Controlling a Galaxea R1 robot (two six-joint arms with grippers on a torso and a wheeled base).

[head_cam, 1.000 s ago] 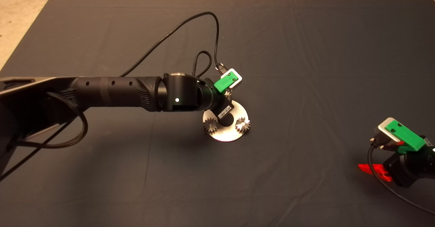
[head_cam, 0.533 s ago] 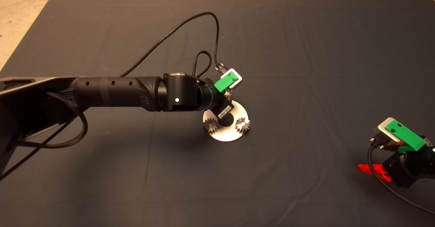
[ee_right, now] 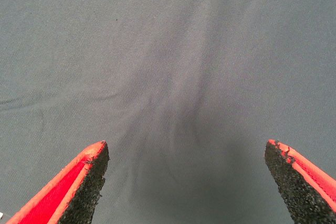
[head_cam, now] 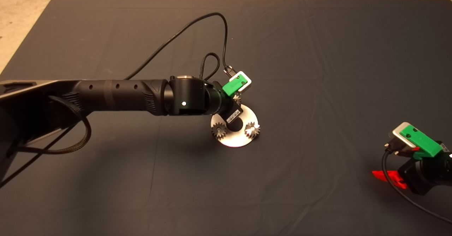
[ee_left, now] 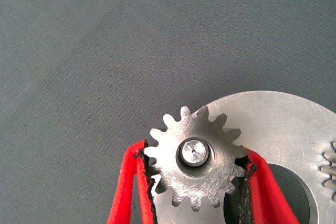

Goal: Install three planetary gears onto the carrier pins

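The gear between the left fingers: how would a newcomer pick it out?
Find the round silver plate mid-mat. Two gears sit on it; this gear is held above the far rim, under the left gripper, over a pin. It alone sits between red fingers.

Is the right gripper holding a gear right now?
No. The right gripper is open over bare mat, with nothing between its fingers.

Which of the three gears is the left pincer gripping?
The far gear, at the plate's edge farthest from the camera, held over its pin between the left pincer's fingers. The two near gears sit free.
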